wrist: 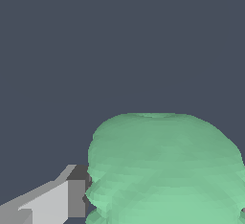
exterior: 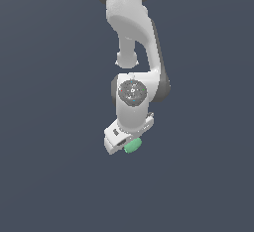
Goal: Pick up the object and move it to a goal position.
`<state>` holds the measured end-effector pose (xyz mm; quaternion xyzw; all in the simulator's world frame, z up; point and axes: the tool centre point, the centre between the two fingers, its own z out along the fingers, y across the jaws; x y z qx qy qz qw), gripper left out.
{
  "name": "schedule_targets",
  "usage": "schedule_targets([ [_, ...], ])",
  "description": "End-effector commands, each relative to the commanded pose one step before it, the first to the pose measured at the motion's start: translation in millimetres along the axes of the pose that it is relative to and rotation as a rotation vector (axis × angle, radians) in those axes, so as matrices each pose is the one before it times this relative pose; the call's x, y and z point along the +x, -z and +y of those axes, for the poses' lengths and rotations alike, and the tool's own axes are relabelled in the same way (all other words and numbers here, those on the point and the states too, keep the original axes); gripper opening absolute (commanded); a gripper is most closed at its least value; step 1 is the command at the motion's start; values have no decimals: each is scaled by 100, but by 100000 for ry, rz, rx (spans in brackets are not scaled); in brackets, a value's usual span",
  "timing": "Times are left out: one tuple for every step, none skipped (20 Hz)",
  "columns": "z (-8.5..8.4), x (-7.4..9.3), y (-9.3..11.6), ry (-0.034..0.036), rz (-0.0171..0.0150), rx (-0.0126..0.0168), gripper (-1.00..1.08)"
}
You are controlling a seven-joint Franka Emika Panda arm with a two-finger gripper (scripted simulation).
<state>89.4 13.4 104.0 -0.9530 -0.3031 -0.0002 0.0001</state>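
The object [exterior: 133, 145] is a small mint-green lumpy ball that pokes out from under the white gripper bar in the exterior view. My gripper [exterior: 128, 144] is closed around it, tilted, and both hang over the plain dark ground. In the wrist view the object [wrist: 165, 170] fills much of the picture. One grey and white finger [wrist: 57, 201] presses against its side. The other finger is hidden behind the ball.
The white arm [exterior: 131, 23] reaches in from the upper edge of the exterior view. Flat dark blue-grey ground [exterior: 49, 127] lies all around, and no goal marker shows.
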Motion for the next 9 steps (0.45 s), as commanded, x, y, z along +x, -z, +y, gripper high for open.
schedule_targets([
  [574, 364, 273, 67, -21, 8, -100],
  [169, 99, 74, 0, 0, 0, -100],
  [144, 86, 62, 0, 0, 0, -100],
  [119, 72, 51, 0, 0, 0, -100],
  [96, 59, 41, 0, 0, 0, -100],
  [74, 46, 31, 0, 0, 0, -100],
  [52, 33, 22, 0, 0, 0, -100],
  [31, 19, 13, 0, 0, 0, -100],
  [10, 6, 4, 0, 0, 0, -100],
])
